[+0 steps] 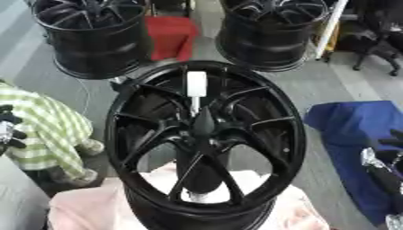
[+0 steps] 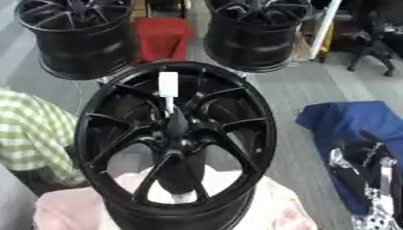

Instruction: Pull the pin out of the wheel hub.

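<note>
A black multi-spoke wheel hub (image 1: 134,134) stands in the middle, tilted toward me on a pink cloth (image 1: 75,211). From its centre boss (image 1: 203,123) a thin pin rises to a white block-shaped handle (image 1: 196,83). My right hand (image 2: 368,167) rests low at the right edge, fingers up and relaxed, well apart from the wheel and holding nothing. Only a black and silver sliver of my left hand (image 1: 7,129) shows at the left edge, far from the pin.
Two more black wheels (image 1: 93,38) (image 1: 271,33) stand at the back with a red box (image 1: 169,36) between them. A blue cloth (image 1: 358,123) lies on the floor to the right. A white pole (image 1: 330,29) leans at the upper right.
</note>
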Tool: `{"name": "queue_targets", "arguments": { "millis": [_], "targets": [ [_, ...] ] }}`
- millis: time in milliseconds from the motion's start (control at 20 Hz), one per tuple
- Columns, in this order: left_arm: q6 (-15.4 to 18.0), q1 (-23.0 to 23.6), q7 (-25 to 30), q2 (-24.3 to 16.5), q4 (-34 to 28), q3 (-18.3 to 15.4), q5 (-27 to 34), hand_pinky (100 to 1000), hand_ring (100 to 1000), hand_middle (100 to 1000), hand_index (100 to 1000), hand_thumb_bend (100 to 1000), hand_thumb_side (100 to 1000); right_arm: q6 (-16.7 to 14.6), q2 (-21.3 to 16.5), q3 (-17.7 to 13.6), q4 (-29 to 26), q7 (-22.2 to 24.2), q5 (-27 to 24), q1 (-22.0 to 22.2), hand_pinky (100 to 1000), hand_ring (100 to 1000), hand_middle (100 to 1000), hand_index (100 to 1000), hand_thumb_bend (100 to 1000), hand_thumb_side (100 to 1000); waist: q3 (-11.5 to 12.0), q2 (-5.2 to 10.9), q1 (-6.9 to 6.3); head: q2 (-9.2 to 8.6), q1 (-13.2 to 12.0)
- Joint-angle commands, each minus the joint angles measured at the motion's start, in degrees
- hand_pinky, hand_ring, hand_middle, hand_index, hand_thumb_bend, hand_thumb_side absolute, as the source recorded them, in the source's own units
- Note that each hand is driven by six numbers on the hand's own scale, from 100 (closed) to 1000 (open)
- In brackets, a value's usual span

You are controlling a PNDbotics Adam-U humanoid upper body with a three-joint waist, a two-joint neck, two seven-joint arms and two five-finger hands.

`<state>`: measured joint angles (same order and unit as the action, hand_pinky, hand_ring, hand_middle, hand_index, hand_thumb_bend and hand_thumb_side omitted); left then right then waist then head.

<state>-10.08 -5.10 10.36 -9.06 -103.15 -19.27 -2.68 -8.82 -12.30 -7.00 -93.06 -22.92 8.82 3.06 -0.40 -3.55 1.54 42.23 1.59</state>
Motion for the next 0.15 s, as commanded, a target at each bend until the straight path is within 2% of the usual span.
{"name": "queue_targets", "arguments": {
  "millis": [50, 150],
  "targets": [
    [-1.38, -0.10, -0.52, -0.31, -1.86, 0.43, 0.77, 479, 516, 586, 796, 106, 464, -0.08, -0.65, 0.02, -1.10, 0.13, -0.18, -0.46, 564, 531, 613, 809, 251, 220, 0.07, 0.41, -0.09, 0.25, -0.05],
    [-1.53, 0.11, -0.29, -0.16, -1.97, 0.60, 0.90, 479, 516, 584, 794, 104, 464, -0.07, -0.60, 0.20, -1.02, 0.33, -0.15, -0.52, 564, 531, 613, 808, 251, 220, 0.16, 0.48, -0.11, 0.58, -0.22]
  ]
}}
